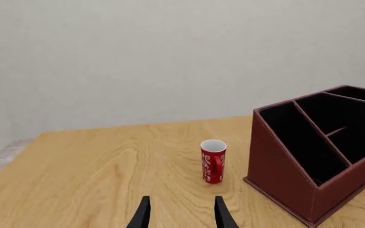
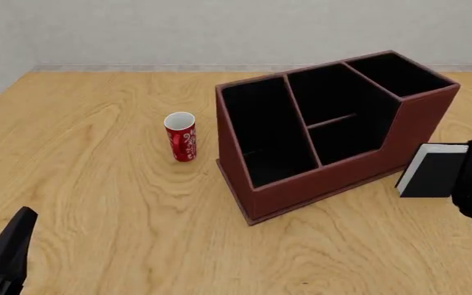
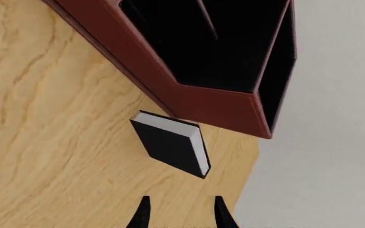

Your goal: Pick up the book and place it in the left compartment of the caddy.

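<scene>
Hidden parts: in the front view the right arm's dark bulk at the frame edge covers the far end of the book [image 2: 429,172], and the right gripper itself is out of sight there; the left gripper [image 2: 7,252] is cut off at the bottom corner
Hard to tell: whether the book touches the caddy [image 2: 334,132] or only stands just beside its lower right wall
Book's look: thick black hardcover, plain cover, white page edges [image 3: 168,124] along two sides
Book's place: on the wooden table [image 2: 96,203] right of the caddy, near its front corner, outside every compartment
Left compartment: long black-lined slot [image 2: 265,132], nothing in it
Right gripper: seen from its wrist camera [image 3: 179,211], fingers spread apart, holding nothing, the book [image 3: 169,149] ahead of the tips and apart from them
Left gripper: in its wrist view [image 1: 179,213] fingers parted, nothing between them
Other thing: red mug [image 2: 181,136] upright, left of the caddy, apart from it
</scene>
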{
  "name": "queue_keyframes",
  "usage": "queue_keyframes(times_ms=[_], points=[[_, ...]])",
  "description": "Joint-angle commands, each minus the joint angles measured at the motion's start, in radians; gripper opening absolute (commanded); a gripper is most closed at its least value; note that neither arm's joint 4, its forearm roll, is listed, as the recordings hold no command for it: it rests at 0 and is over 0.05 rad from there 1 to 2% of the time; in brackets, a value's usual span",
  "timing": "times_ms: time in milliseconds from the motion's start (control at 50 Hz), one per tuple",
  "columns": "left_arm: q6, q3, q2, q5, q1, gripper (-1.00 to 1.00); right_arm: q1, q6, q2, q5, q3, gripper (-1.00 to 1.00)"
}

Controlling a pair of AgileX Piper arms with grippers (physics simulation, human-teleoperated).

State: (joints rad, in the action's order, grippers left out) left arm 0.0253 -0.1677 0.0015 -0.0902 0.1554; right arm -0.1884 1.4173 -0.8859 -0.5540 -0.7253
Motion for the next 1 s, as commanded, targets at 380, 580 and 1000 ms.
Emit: queue_keyframes(times_ms=[380, 580, 1000], points=[[0.017, -0.026, 0.0, -0.027, -0.011, 1.0, -0.141, 0.2, -0.246, 0.144, -0.056, 1.0], [0.01, -0.004, 0.004, -0.004, -0.028, 1.0, -0.168, 0.227, -0.312, 0.17, -0.103, 1.0], [0.018, -0.013, 0.058, 0.044, -0.052, 1.0, -0.158, 0.234, -0.411, 0.223, -0.15, 1.0]])
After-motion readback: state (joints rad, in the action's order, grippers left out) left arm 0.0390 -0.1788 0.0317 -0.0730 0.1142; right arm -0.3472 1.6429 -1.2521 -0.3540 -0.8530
